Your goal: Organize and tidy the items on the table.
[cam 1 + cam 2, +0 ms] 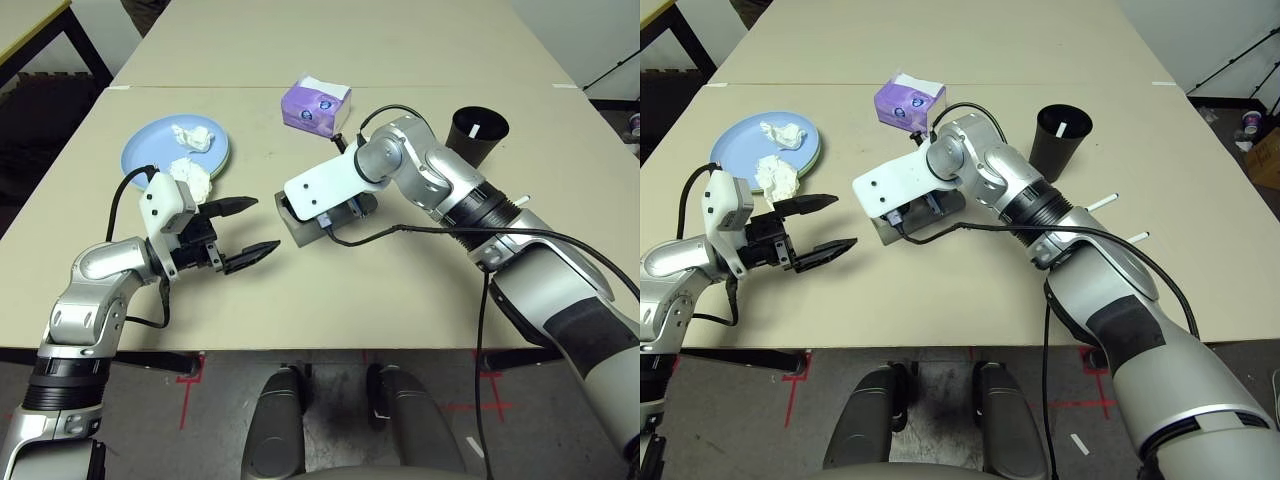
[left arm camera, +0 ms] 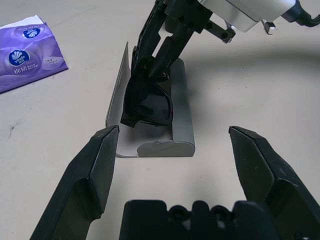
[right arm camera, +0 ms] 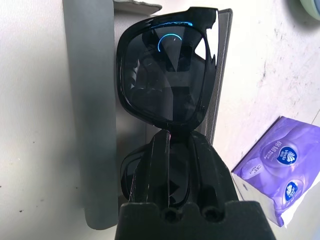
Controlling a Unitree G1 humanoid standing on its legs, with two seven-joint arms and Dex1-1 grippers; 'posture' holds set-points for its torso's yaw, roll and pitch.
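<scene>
Right gripper (image 3: 170, 150) pinches sunglasses (image 3: 167, 75) over the open case (image 2: 150, 125); left gripper (image 1: 245, 230) hangs wide open beside it, bare table (image 1: 400, 290) around.

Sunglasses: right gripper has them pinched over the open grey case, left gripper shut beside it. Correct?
Not quite. The left gripper is open, not shut: the left wrist view shows its two fingers standing wide apart. The rest holds: the right gripper is shut on the sunglasses over the open grey case.
</scene>
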